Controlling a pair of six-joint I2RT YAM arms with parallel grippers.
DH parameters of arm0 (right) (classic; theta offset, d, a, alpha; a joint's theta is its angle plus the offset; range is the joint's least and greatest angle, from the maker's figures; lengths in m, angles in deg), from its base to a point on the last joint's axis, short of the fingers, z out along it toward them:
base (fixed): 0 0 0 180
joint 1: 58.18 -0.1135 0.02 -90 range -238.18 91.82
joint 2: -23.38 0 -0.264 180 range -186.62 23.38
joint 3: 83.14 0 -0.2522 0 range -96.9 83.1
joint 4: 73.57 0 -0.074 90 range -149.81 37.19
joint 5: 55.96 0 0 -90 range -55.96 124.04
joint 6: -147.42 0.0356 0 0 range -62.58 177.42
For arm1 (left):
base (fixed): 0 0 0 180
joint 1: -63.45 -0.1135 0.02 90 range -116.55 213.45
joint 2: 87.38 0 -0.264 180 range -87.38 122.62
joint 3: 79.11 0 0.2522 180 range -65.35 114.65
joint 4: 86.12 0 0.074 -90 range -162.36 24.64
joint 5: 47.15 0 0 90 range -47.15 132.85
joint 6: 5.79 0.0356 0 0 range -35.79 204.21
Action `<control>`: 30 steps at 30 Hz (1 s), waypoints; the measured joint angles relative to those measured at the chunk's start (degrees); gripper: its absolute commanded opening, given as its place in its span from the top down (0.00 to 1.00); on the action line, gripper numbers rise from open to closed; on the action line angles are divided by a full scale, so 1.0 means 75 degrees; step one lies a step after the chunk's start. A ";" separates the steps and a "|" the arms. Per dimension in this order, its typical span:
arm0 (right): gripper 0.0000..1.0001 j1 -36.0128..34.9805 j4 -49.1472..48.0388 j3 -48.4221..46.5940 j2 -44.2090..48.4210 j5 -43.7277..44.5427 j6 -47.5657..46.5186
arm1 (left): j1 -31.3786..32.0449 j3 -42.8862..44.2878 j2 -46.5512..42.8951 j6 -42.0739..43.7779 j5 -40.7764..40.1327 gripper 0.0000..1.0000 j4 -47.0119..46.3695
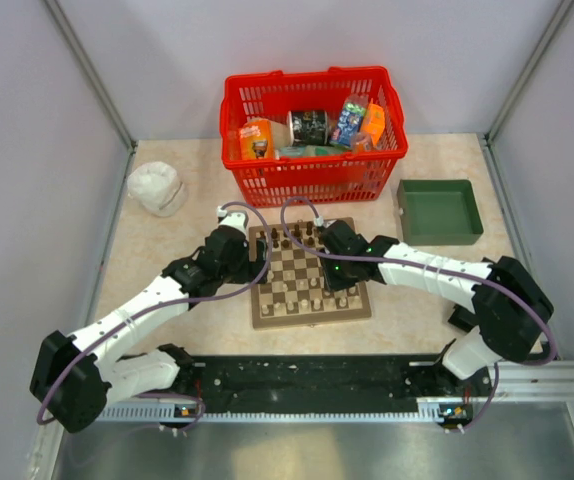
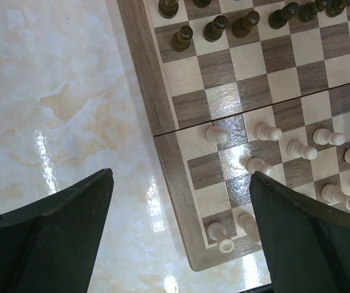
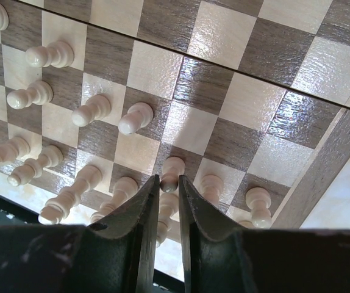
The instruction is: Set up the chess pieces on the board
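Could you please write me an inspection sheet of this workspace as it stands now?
Surface: beige table, glossy; no spills seen.
Job's things: board at centre; dark pieces on its far rows, pale pieces on its near half, unevenly spaced.
Clutter: red basket of packets behind the board; green tray to the right; white bundle to the left.
End effectors: left end effector open over the board's left edge; right end effector slightly open at a pale piece in the near rows.
Cables: purple cable on each arm; the left one hangs near the board's left edge.
Surroundings: grey walls; nothing else seen.
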 measured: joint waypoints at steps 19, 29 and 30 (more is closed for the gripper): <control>0.71 0.0000 0.0029 -0.0134 0.0000 0.0184 -0.0006 | 0.0000 -0.0003 0.0000 0.0000 0.0003 0.01 -0.0047; 0.69 0.0000 -0.0224 -0.0679 -0.0274 0.0198 -0.0125 | -0.0003 -0.0035 -0.0006 0.0000 -0.0003 0.01 -0.0041; 0.69 0.0000 -0.0219 -0.0711 -0.0361 0.0189 -0.0137 | -0.0009 -0.0035 -0.0006 0.0000 -0.0003 0.01 -0.0041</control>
